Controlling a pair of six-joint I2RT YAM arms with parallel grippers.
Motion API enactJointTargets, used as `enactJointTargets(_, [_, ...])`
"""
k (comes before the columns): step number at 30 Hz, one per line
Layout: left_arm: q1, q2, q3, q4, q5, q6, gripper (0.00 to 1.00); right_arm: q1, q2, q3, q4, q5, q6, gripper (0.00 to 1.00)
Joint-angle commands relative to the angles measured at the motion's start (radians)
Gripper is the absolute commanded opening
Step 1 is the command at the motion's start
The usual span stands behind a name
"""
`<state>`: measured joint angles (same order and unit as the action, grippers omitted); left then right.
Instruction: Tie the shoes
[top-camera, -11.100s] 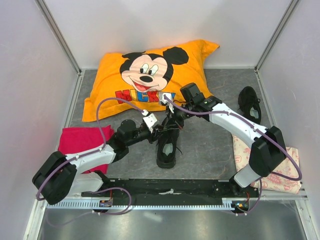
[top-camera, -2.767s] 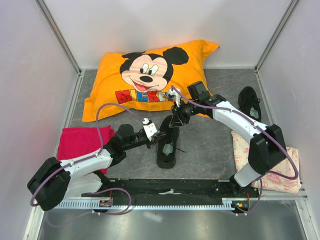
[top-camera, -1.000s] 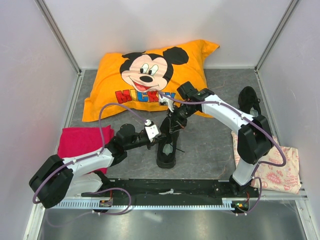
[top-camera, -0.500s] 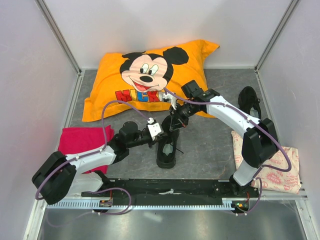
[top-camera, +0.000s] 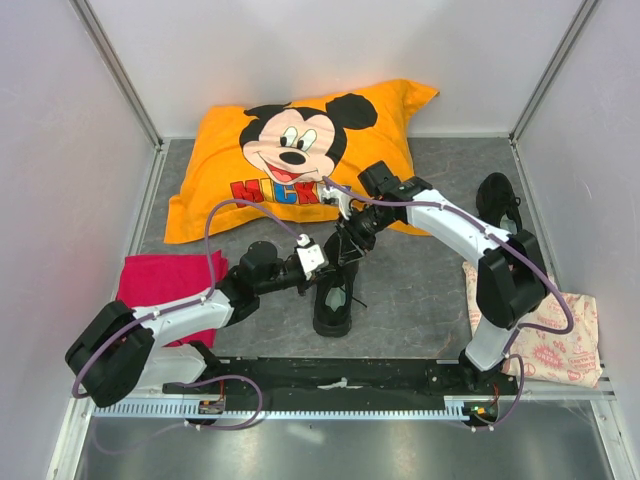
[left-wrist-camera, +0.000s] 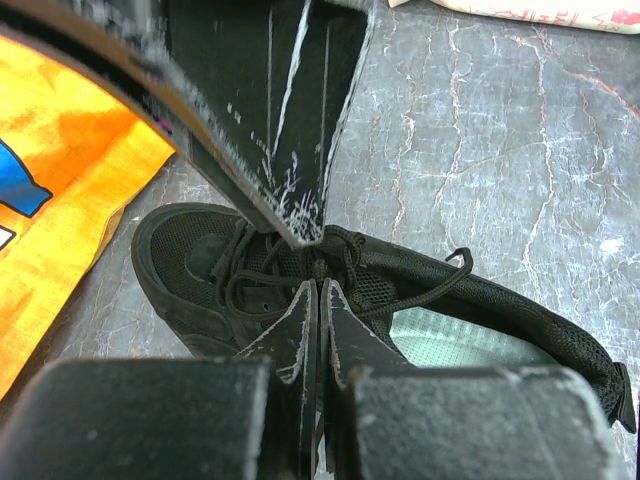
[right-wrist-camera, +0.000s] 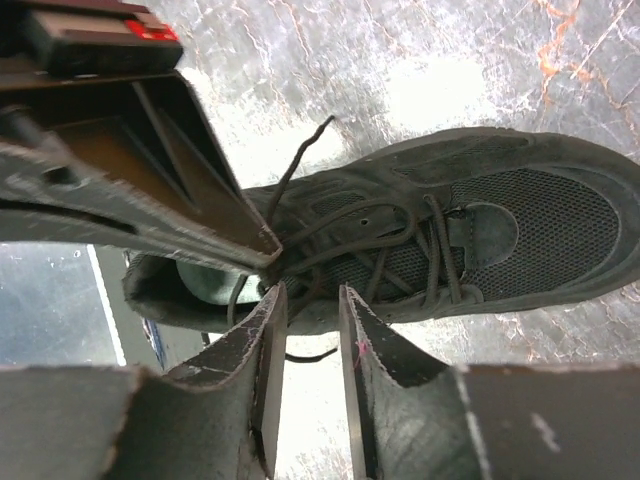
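1. Top external view: one shoe (top-camera: 336, 298) lies mid-way on the desk (top-camera: 420, 300) under both hands, the other shoe (top-camera: 499, 205) far right.
2. Left hand (left-wrist-camera: 318, 297) is pressed together at the laces (left-wrist-camera: 250, 280); right hand (right-wrist-camera: 305, 300) stands slightly apart.
3. Hold left steady; seat one strand fully inside right before pulling.
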<state>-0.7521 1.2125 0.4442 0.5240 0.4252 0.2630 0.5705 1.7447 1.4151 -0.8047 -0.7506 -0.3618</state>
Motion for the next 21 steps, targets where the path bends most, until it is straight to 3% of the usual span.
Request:
enactJointTargets(1, [-0.001, -0.014, 0.016, 0.018, 0.017, 0.039, 0.01, 0.019, 0.03, 0.058, -0.037, 0.02, -0.005, 0.36])
enactJointTargets(7, [-0.001, -0.014, 0.014, 0.018, 0.014, 0.045, 0.01, 0.031, 0.052, 0.079, -0.114, 0.002, -0.066, 0.35])
enactJointTargets(12, [-0.001, -0.01, 0.021, 0.018, 0.011, 0.044, 0.02, 0.031, 0.053, 0.099, -0.134, -0.003, -0.089, 0.0])
enactJointTargets(21, [-0.003, -0.007, 0.045, -0.009, 0.026, 0.038, 0.02, 0.005, -0.019, 0.055, -0.001, -0.043, 0.0, 0.0])
